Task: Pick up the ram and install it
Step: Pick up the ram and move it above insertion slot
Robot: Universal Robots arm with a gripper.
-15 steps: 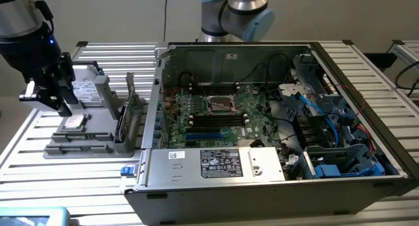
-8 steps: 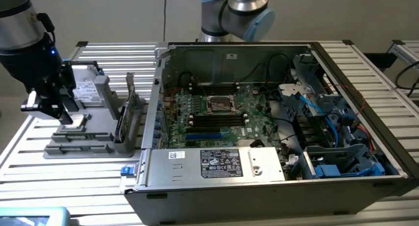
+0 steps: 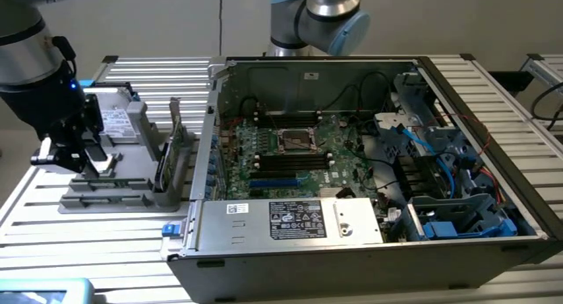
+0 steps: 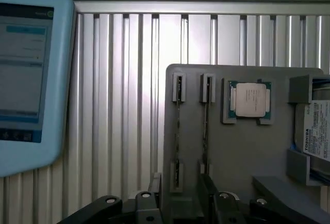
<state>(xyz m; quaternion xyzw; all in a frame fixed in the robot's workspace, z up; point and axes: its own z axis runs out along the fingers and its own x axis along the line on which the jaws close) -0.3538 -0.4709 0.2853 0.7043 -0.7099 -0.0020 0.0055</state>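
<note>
Gripper (image 3: pixel 78 160) hangs over the grey parts fixture (image 3: pixel 132 202), which lies on the slatted table at 9 o'clock from the open computer case (image 3: pixel 352 264) in the exterior view. The jaws stand part open and empty, touching nothing that can be made out. In the wrist view the ram (image 4: pixel 178 131) sits edge-up in a fixture groove, held by a clip at each end, and appears to fall between the two fingers (image 4: pixel 207 190). A second stick (image 4: pixel 206 126) sits in the parallel groove just beside it. The processor (image 4: pixel 251 100) and a Toshiba hard drive (image 4: pixel 315 131) occupy further pockets. The ram is not yet lifted. The black memory slots (image 3: pixel 292 163) on the motherboard (image 3: pixel 339 136), at 6 o'clock from the CPU socket (image 3: pixel 296 141), look empty. The expansion card (image 3: pixel 173 152) stands upright between fixture and case and is not the target. Handling judgement: the stick should be very light and fairly stiff along its length, but thin, so it will flex or crack if levered sideways. Chips and contact edge are fragile. Best hold seems to be across the thickness on the exposed top edge, near mid-length between the clips, keeping it upright. Smooth faces may slip under a light pinch.
</note>
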